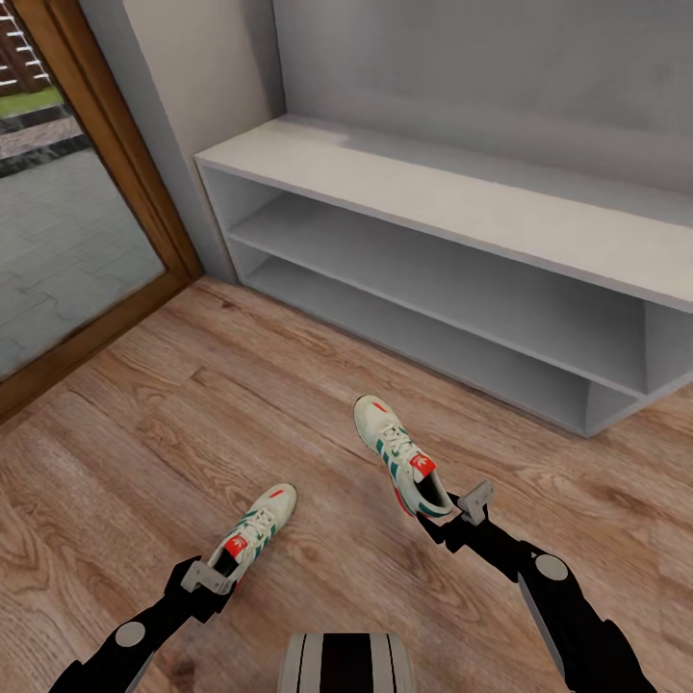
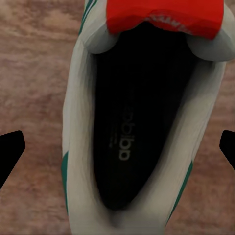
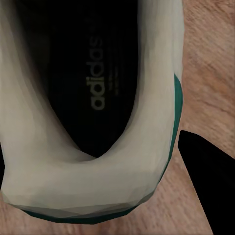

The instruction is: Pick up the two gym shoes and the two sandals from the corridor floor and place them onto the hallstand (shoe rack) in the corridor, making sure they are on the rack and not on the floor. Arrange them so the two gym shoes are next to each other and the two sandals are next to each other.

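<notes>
Head view: both shoes, left shoe (image 1: pixel 252 534) and right shoe (image 1: pixel 401 455), lie on the plank floor (image 1: pixel 144 423) short of the empty rack (image 1: pixel 433 207). Left wrist: jaws spread wide around the heel, unclenched. Right wrist: one finger (image 3: pixel 208 181) beside the heel; grip uncertain. A shallow heel pinch could slip on lifting.

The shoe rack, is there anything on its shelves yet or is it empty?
Empty, as far as shown. The shoe rack has bare top and open shelves in the head view; its right end is cut off. Both gym shoes are off it.

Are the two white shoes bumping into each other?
Apart. The head view shows bare wood floor between the left shoe and the right shoe.
</notes>
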